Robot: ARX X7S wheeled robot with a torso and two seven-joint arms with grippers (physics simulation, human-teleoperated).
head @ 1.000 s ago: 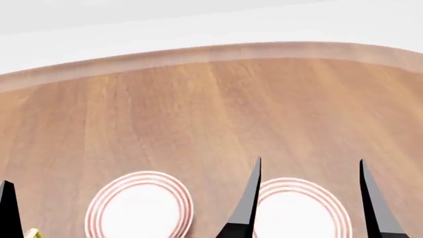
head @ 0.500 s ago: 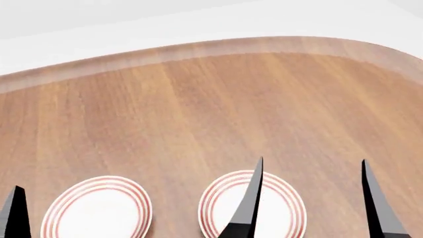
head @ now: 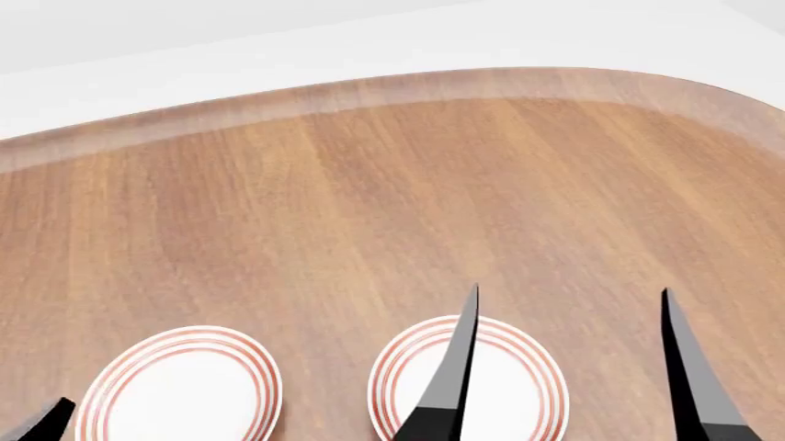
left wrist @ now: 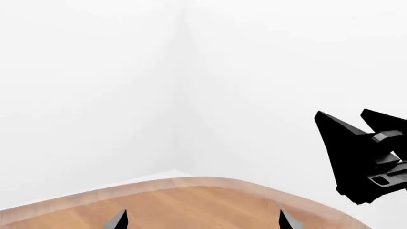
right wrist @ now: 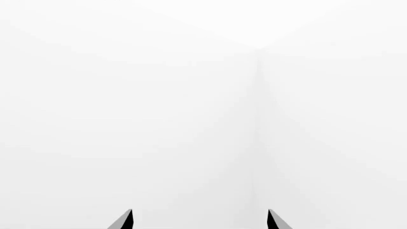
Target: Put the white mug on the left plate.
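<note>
The white mug is out of view in every frame. The left plate (head: 178, 390), white with thin red rings, lies on the wooden table at the bottom left of the head view. An identical right plate (head: 521, 386) lies beside it, partly behind one black finger of my right gripper (head: 571, 292). That gripper is open and empty, raised above the table near the right plate. Of my left gripper only one fingertip (head: 50, 418) shows in the head view, left of the left plate. In its wrist view the left gripper (left wrist: 202, 215) is open and empty.
The wooden table (head: 368, 202) has a curved far edge with white floor and walls beyond. The left wrist view shows that edge (left wrist: 190, 183) and my right gripper (left wrist: 362, 155) off to the side. The right wrist view shows only white walls past the open right gripper (right wrist: 199, 213).
The head view swung right, so both plates slid left in the picture and a yellow bit at the lower left left the view. The left fingertip has sunk lower; the right gripper rose slightly.
</note>
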